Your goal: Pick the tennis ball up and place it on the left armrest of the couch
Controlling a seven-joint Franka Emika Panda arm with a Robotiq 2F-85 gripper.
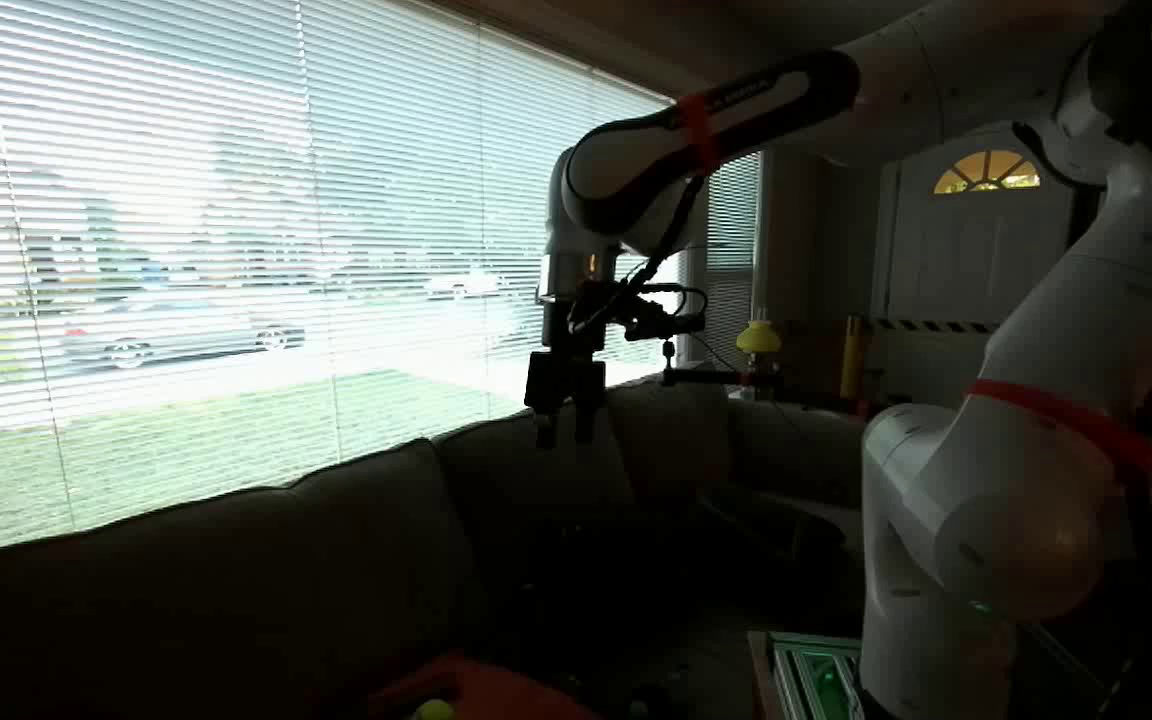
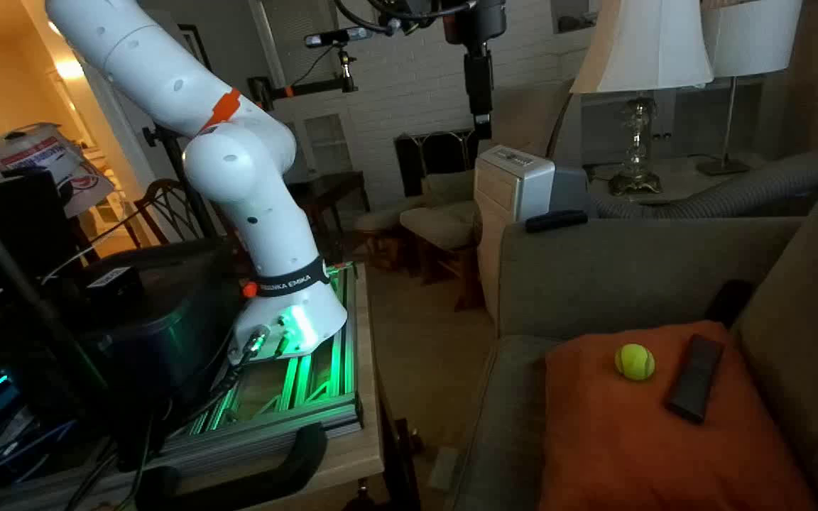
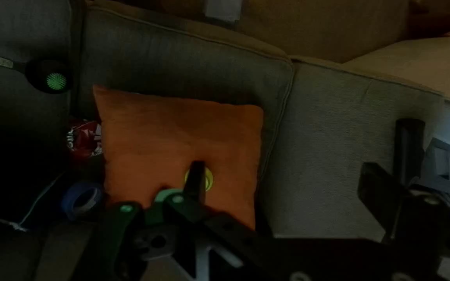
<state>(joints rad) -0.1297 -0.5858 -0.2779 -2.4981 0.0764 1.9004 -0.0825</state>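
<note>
The yellow-green tennis ball point(image 2: 635, 362) lies on an orange pillow point(image 2: 629, 440) on the couch seat. It peeks in at the bottom edge of an exterior view point(image 1: 434, 710). In the wrist view the ball point(image 3: 209, 179) is partly hidden behind a gripper finger. The couch point(image 1: 236, 590) is dark brown-grey. Its broad padded armrest point(image 2: 643, 277) stands beyond the pillow; in the wrist view the armrest point(image 3: 322, 152) is right of the pillow. My gripper point(image 3: 283, 168) is open and empty, fingers wide apart. It hangs pointing down, well above the couch, in both exterior views point(image 1: 564, 440) point(image 2: 481, 129).
A dark remote point(image 2: 694, 380) lies beside the ball. A black object point(image 2: 555, 221) lies on the armrest, with a white box-shaped unit point(image 2: 515, 184) behind it. A hairbrush point(image 3: 47, 74), a red wrapper point(image 3: 84, 138) and a blue tape roll point(image 3: 81, 200) lie left of the pillow.
</note>
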